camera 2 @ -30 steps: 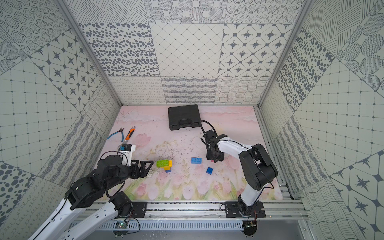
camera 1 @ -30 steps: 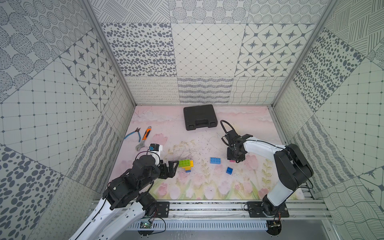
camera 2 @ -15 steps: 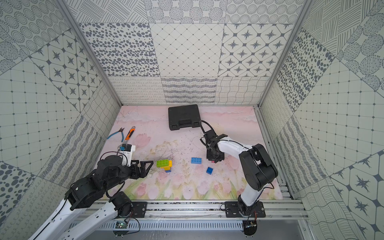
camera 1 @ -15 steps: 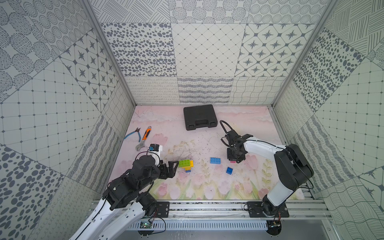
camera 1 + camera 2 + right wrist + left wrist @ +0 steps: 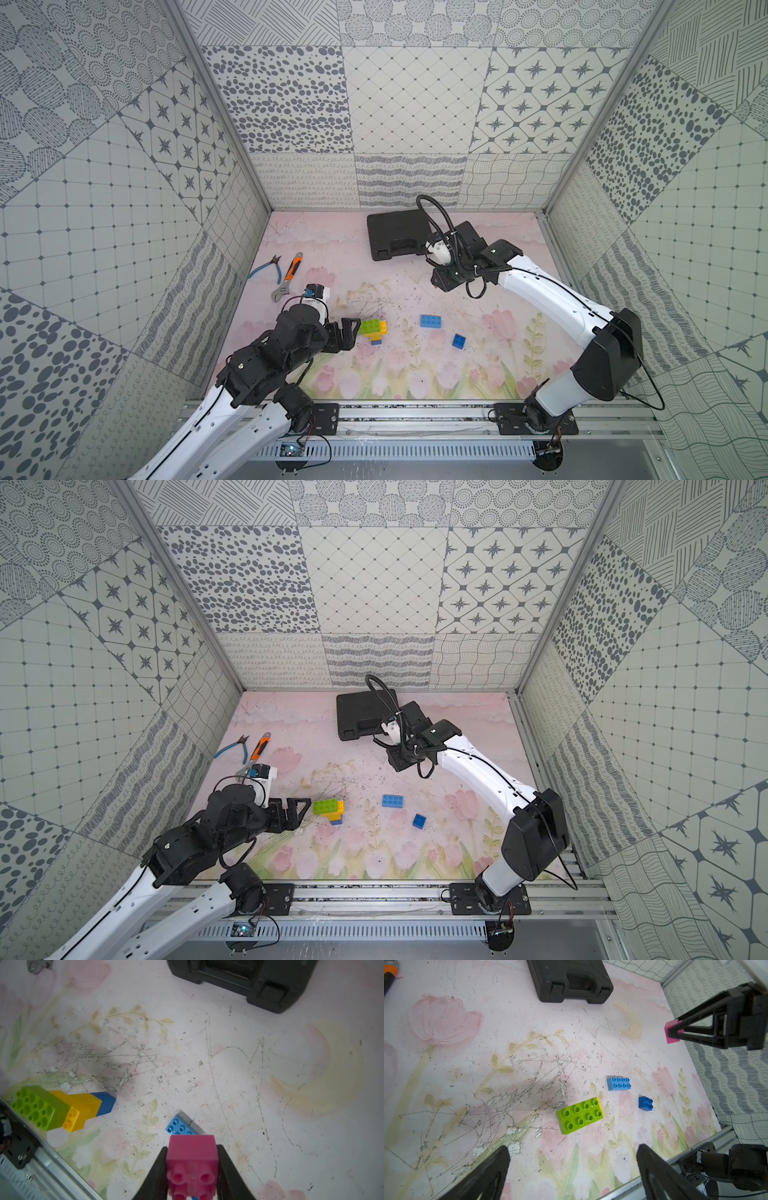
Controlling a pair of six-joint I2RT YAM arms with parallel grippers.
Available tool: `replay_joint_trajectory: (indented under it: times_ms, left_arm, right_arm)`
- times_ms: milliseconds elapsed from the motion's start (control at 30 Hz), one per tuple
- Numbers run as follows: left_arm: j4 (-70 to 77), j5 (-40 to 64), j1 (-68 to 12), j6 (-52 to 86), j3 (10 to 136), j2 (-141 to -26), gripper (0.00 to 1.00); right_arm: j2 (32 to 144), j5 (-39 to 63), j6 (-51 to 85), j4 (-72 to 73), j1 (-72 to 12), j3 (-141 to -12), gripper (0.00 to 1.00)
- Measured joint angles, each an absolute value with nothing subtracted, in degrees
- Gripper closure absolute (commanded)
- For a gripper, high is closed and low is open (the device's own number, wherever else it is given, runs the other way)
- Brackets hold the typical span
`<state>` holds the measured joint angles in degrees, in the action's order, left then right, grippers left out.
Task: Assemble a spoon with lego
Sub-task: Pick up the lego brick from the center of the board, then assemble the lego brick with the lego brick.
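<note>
I worked over a scuffed pink floral mat (image 5: 332, 249), boxed in by grey-patterned tile walls (image 5: 415, 104), with a metal rail (image 5: 415, 415) along the near edge. A black case (image 5: 397, 239) sat far centre, and pliers (image 5: 266, 268) and an orange-handled wrench (image 5: 289, 276) far left.

The spoon (image 5: 372, 327) was a short stack left of centre: a lime green oblong on top, yellow below, dark blue at the base. A light blue brick (image 5: 430, 321) lay to its right, and a dark blue square brick (image 5: 459, 340) further right and nearer, both apart from it.

My left claw (image 5: 349, 328) hung just left of the stack, fingers spread wide, touching nothing. My right claw (image 5: 192, 1148) was raised near the case, clamped on a pink brick (image 5: 192, 1159).

Both top views hid that brick under the wrist; the right wrist view showed it squeezed between the fingers. The left wrist view showed mostly the stack's green studs, the right wrist view its yellow and blue layers.
</note>
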<state>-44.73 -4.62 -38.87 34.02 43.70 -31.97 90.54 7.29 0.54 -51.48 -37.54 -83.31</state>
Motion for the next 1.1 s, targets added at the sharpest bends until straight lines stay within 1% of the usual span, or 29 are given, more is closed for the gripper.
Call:
replay_joint_trajectory:
  times_ms: [33,67,133,200,367,500,767,867,933,1100]
  left_arm:
    - [-44.73,-4.97,-38.87,34.39,44.27,-32.75,0.02]
    - [-44.80,-5.41,-38.85,35.00,44.97,-33.56,0.05]
    - [-45.23,-6.26,-38.52,36.29,46.13,-34.52,0.09]
    - [-45.65,-7.07,-37.67,37.93,46.63,-34.54,0.10]
    - [-46.96,-7.20,-33.52,41.82,46.09,-33.58,0.10]
    - [-47.33,-5.28,-30.52,44.42,44.07,-33.19,0.10]
    - [-47.77,-3.66,-29.15,48.01,39.13,-27.62,0.13]
    - [-48.05,-3.29,-29.08,49.10,37.26,-25.93,0.19]
    - [-48.58,-3.27,-29.08,49.65,36.25,-25.08,0.25]
    - [-49.08,-3.14,-29.08,51.90,32.93,-22.28,0.30]
  right_arm:
    - [91.20,8.14,-1.34,-52.12,-38.50,-84.82,0.84]
    - [92.05,9.02,-3.14,-52.66,-39.46,-86.30,0.85]
    - [94.08,10.35,-6.68,-53.63,-41.34,-89.14,0.85]
    - [96.38,11.16,-9.85,-55.05,-43.16,-91.81,0.86]
    - [100.73,12.88,-15.81,-58.13,-46.02,-96.25,0.89]
    - [102.72,14.37,-20.10,-61.08,-47.31,-98.28,0.89]
    - [106.59,14.87,-25.21,-64.86,-50.72,-102.91,0.89]
    - [108.09,14.31,-26.89,-66.54,-52.84,-105.16,0.89]
    - [109.30,13.87,-27.88,-67.26,-53.89,-106.69,0.89]
    - [113.16,12.73,-29.85,-69.41,-55.79,-110.96,0.90]
